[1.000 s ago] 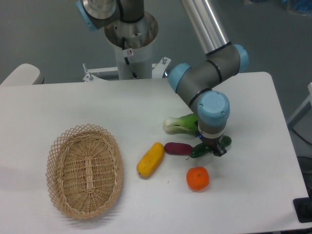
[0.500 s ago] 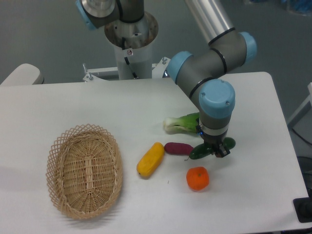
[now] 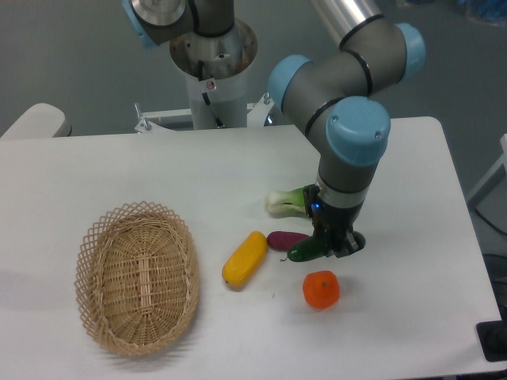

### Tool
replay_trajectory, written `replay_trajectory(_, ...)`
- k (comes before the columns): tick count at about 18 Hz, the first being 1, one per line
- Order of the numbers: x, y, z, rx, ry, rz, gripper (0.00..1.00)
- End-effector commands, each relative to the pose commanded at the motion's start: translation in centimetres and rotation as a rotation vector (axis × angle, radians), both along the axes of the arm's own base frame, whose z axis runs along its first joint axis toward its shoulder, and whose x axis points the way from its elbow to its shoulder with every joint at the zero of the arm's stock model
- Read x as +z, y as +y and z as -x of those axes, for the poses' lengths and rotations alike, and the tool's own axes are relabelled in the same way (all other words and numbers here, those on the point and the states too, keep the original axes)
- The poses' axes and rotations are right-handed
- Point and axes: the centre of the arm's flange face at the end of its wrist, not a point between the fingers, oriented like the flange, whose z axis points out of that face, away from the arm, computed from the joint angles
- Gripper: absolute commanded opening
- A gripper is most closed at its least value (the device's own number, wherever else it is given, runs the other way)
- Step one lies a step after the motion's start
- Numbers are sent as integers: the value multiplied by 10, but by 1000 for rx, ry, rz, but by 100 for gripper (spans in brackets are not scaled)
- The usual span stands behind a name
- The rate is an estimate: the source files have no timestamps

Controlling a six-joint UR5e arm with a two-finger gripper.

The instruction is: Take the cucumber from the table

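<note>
1. The small, dark green, glossy cucumber is held over the right half of the large white tabletop with rounded corners; only its left part shows, poking out sideways from under the gripper, and it hangs well above the table
2. The black two-finger gripper points downward with its jaws clenched around the right portion of the cucumber, which they hide
3. Above the gripper rises the grey wrist of the arm with a light blue round cap, and the grey links with blue joints climb toward the top edge of the picture
4. The short, dark purple eggplant lies just to the left of the cucumber's visible end, well below it
5. The leafy green-and-white bok choy lies behind the eggplant, its green end hidden behind the wrist
6. The round orange fruit sits in front of the cucumber, well below it
7. The elongated yellow vegetable lies tilted to the left of the eggplant, close beside it
8. The oval woven wicker basket stands well apart on the left side of the table
9. The arm's grey cylindrical base stands behind the far edge of the table
</note>
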Motion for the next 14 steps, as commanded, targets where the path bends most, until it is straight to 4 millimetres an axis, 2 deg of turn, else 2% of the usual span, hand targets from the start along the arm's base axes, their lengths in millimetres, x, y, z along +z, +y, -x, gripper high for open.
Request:
replay_trajectory(3, 10, 13, -8, 30, 10, -16, 21)
replay_trajectory(6, 10, 25, -15, 60, 9, -21, 21)
replay_trajectory(14, 16, 26, -16, 60, 15, -26, 21)
